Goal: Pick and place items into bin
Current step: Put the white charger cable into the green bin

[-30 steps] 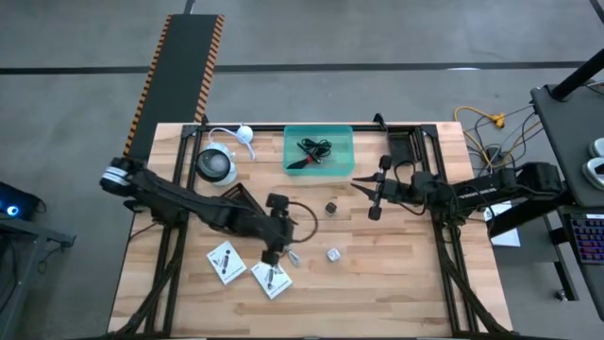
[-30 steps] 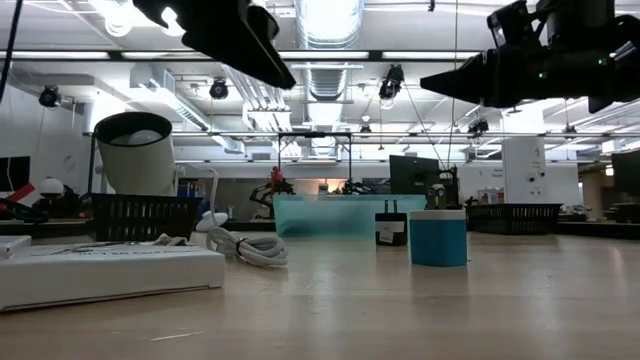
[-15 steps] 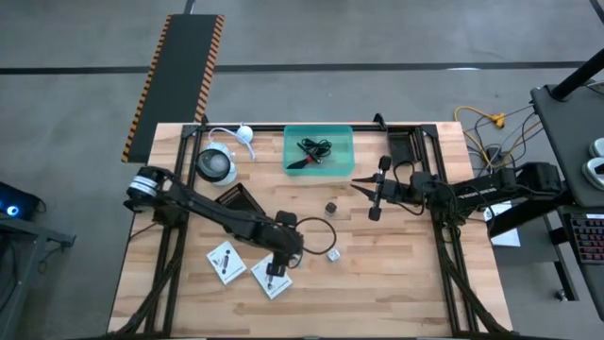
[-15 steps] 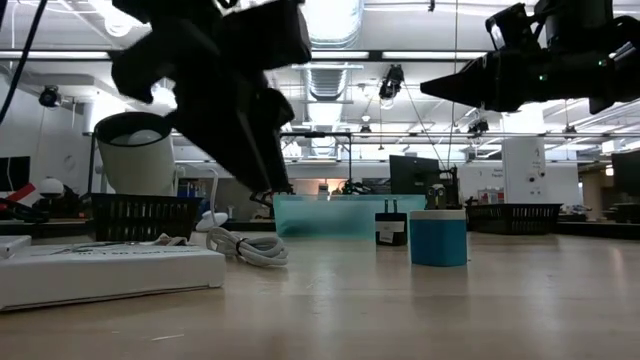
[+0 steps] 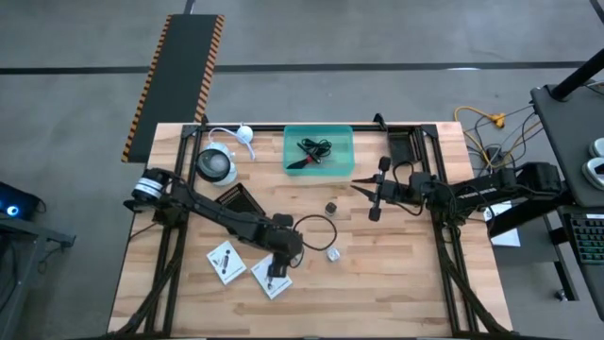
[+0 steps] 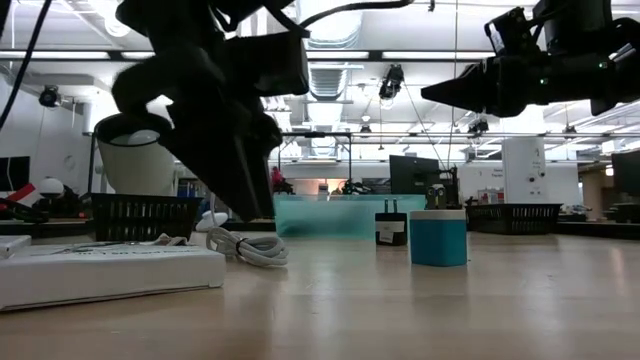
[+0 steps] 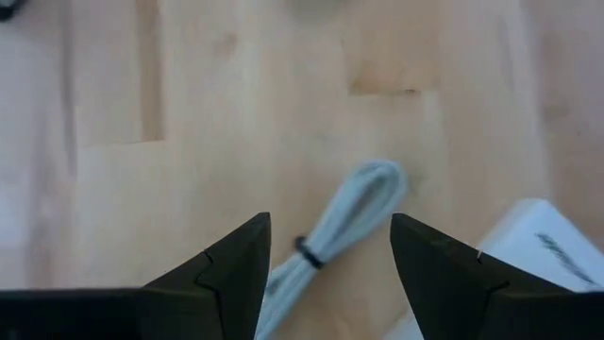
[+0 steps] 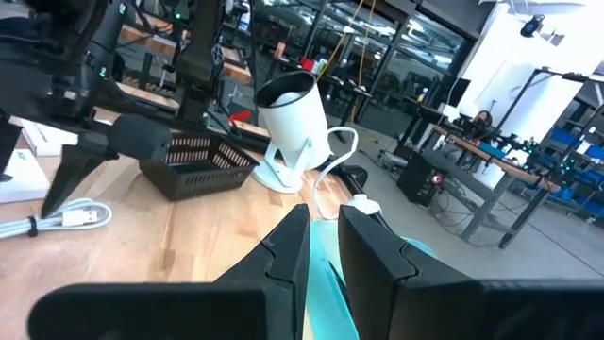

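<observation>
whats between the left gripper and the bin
In the high view, a black cable loop and bare wood lie between the left gripper and the bin.

Jaws spread above bundled grey cable (image 7: pixel 332 225); white packet (image 7: pixel 514 253) beside.

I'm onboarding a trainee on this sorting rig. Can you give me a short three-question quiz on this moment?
1. True or false: the translucent teal rectangular plastic bin already holds a coiled black cable.
2. In the left wrist view, what lies between the fingers of the open left end effector?
A. a bundled light grey cable
B. a blue cylinder
C. a black mesh basket
3. In the high view, how many flat white printed packets lie on the wooden table?

Key: 1 true; 2 A; 3 two, one of them partly under the left end effector.
</observation>
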### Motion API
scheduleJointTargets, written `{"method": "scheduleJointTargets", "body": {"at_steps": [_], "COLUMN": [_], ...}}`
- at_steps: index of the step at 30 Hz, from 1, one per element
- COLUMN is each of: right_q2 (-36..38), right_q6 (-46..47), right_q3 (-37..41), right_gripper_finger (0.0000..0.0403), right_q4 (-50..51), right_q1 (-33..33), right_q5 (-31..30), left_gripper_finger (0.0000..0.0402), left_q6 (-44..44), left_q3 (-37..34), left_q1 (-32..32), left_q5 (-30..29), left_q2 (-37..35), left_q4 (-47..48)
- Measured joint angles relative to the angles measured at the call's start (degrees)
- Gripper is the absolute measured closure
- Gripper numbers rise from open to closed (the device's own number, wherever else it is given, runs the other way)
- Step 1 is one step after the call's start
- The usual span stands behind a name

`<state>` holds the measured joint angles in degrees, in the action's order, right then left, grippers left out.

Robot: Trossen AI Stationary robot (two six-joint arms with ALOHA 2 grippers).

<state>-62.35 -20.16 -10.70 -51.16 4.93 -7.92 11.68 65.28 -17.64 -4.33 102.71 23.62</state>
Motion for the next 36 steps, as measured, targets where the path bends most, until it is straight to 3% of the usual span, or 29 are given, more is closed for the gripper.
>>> {"method": "scheduleJointTargets", "body": {"at_steps": [4, 12, 24, 28, 36], "right_q2": [0.0, 0.0, 0.0, 0.0, 0.0], "right_q6": [-0.2, -1.5, -2.4, -2.6, -2.6], "right_q3": [0.0, 0.0, 0.0, 0.0, 0.0], "right_gripper_finger": [0.0355, 0.0355, 0.0355, 0.0355, 0.0355], "right_q4": [0.0, 0.0, 0.1, 0.2, 0.9], "right_q1": [0.0, 0.0, 0.0, 0.0, 0.0], "right_q5": [0.0, -0.2, -0.2, -0.2, -0.2], "left_gripper_finger": [0.0199, 0.0199, 0.0205, 0.0245, 0.0373], "left_q6": [-0.3, -9.0, -11.0, -11.1, -15.4], "left_q3": [0.0, 0.0, 0.2, 0.2, 0.6], "left_q1": [-0.1, 0.0, 0.1, 0.2, 0.6], "left_q5": [1.0, -0.7, -1.0, -0.7, -1.1], "left_q2": [0.0, 1.3, 5.1, 5.3, 4.7], "left_q4": [0.0, 2.5, 2.5, 2.4, 2.6]}}
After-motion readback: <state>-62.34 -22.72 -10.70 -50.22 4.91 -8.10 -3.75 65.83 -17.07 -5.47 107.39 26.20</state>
